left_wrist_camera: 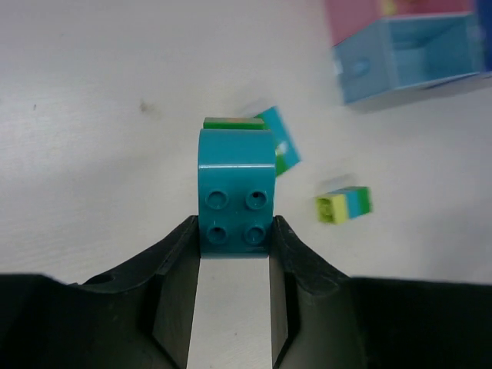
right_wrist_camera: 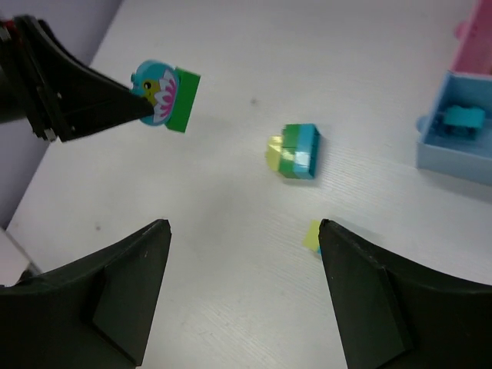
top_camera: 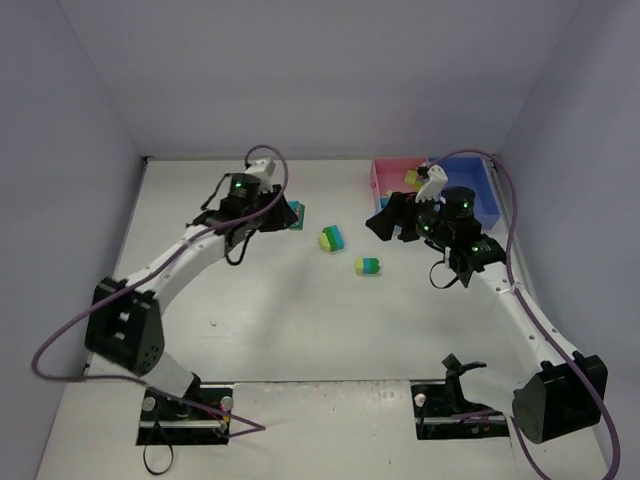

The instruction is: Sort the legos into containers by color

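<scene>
**Left pincer gripping a teal-and-green piece; transfer to the trays not yet made**

Table (top_camera: 250,310): white, both arms reaching over it.

Containers (top_camera: 376,185): well ahead of the left pincer (left_wrist_camera: 234,234) and off to its right. The pink tray (left_wrist_camera: 354,19) sits beyond the light blue tray (left_wrist_camera: 407,58), and the darker blue tray (top_camera: 475,185) is furthest right. The light blue one already holds a teal piece (right_wrist_camera: 461,119).

Left pincer: jaws clamped on the sides of a teal brick (left_wrist_camera: 234,184), studs facing the wrist. A green layer (left_wrist_camera: 231,123) sits on its far side. The piece is off the table.

Right pincer (right_wrist_camera: 242,246): jaws wide, nothing between them. The held piece lies ahead of it, to its left.

Judgement: pickup stage. The piece is two-colour, so it probably needs splitting before sorting. The next move calls for presenting it to the right pincer, or carrying it ahead-right.

In the way: a three-colour stack (top_camera: 331,238) and a smaller stack (top_camera: 367,266) lie between the left pincer and the trays, and the right arm (top_camera: 460,240) stands in front of them. A low carry risks knocking the stacks.
</scene>
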Motion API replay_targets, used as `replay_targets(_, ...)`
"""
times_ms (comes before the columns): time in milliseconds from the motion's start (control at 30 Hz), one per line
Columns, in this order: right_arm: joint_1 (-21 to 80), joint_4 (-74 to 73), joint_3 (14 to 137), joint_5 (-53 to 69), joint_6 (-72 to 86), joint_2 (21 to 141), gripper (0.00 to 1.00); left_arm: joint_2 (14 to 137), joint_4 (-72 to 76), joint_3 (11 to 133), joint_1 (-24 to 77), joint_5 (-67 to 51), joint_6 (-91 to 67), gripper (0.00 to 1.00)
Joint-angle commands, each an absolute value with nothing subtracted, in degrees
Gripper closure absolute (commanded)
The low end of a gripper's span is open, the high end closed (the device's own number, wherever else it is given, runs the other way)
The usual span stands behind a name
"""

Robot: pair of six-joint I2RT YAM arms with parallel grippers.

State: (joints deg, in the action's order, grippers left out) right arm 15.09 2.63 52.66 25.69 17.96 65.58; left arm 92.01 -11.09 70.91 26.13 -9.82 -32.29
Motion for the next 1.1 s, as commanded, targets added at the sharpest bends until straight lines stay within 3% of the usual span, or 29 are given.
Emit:
replay_targets(0,15.73,8.69,58.26,41.73,15.12,67.14,0.26,80.7,8.15,67.16,20.75,-31.57,-27.16,1.0)
replay_targets(233,17.4,14.05,62.93,56.68,14.24,71.89,0.29,72.61,13.88,65.31,15.03,-52.88,-25.13,1.0)
replay_targets(367,20.99,17.31,65.56,62.04,14.68,74.96,0.29,69.79,17.31,63.99,15.03,-57.99,-26.54,1.0)
replay_targets(733,24.87,17.58,72.24,64.07,11.26,79.54,0.29,66.97,26.45,60.47,14.94,-63.19,-35.41,1.0)
replay_targets(1067,24.87,17.23,78.04,67.5,9.75,82.09,0.35,67.32,19.96,61.7,15.03,-67.23,-32.44,1.0)
